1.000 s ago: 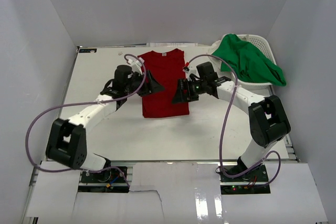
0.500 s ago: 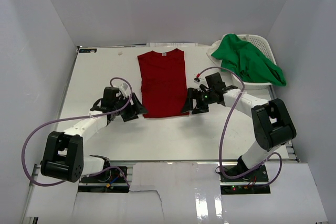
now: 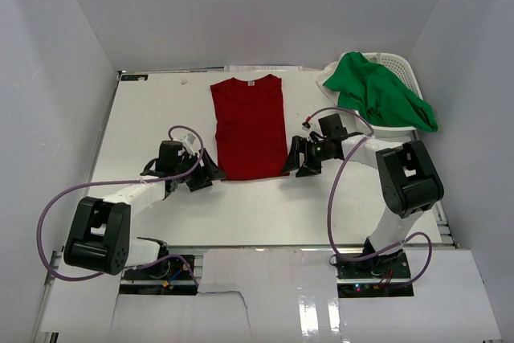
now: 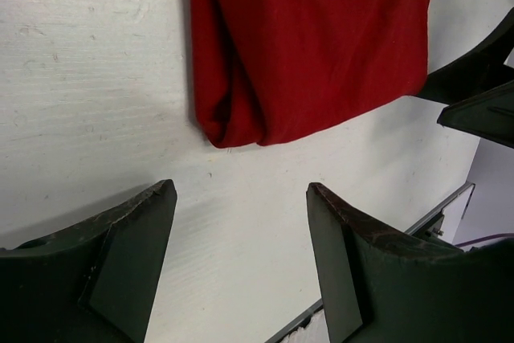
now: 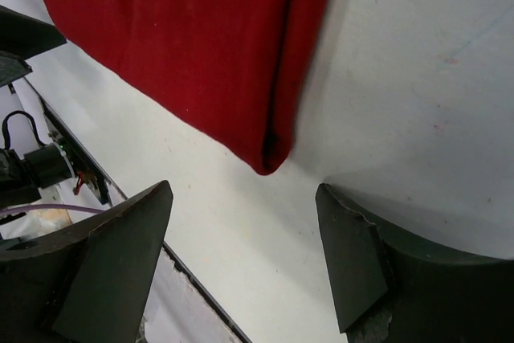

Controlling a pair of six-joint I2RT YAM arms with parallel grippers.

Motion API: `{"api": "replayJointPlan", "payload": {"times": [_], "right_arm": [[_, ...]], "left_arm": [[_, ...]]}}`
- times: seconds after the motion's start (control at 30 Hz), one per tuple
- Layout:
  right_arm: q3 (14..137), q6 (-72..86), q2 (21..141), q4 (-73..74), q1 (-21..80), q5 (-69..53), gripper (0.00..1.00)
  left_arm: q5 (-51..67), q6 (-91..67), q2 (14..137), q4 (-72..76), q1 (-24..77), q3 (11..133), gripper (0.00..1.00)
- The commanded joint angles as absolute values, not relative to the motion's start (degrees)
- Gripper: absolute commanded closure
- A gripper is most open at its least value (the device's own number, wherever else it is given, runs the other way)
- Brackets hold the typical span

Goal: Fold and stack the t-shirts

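The deep red t-shirt (image 3: 250, 126) lies flat in the middle of the table, sides folded in to a long rectangle, collar at the far end. My left gripper (image 3: 210, 173) stands open just off its near left corner (image 4: 233, 130); bare table shows between the fingers (image 4: 132, 238). My right gripper (image 3: 291, 165) is open beside the near right corner (image 5: 269, 158), also empty. The bright green t-shirt (image 3: 379, 94) is heaped over the white basket (image 3: 397, 62) at the far right.
The table's near edge (image 4: 377, 259) runs close behind the left gripper. Purple cables loop from both arms. White walls close the table in on three sides.
Both grippers have drawn back from the shirt's middle sides towards me, down to its near corners. The red t-shirt lies where it was.
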State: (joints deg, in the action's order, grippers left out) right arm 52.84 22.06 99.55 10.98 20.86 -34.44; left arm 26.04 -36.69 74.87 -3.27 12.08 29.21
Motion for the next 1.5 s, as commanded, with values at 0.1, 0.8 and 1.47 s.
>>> {"api": "replayJointPlan", "payload": {"times": [0.1,0.8,1.47], "right_arm": [[54.32,22.24,103.36,5.98,20.83,-35.33,0.23],[52.91,23.99,109.07,1.93,21.01,-35.24,0.74],[53.35,23.20,109.25,2.81,21.01,-35.07,0.92]], "left_arm": [[25.93,-36.65,76.20,-0.44,11.51,28.39,0.24],[27.86,-36.56,78.31,2.81,8.09,28.92,0.25],[31.20,-37.79,86.13,11.16,7.65,27.69,0.30]]}}
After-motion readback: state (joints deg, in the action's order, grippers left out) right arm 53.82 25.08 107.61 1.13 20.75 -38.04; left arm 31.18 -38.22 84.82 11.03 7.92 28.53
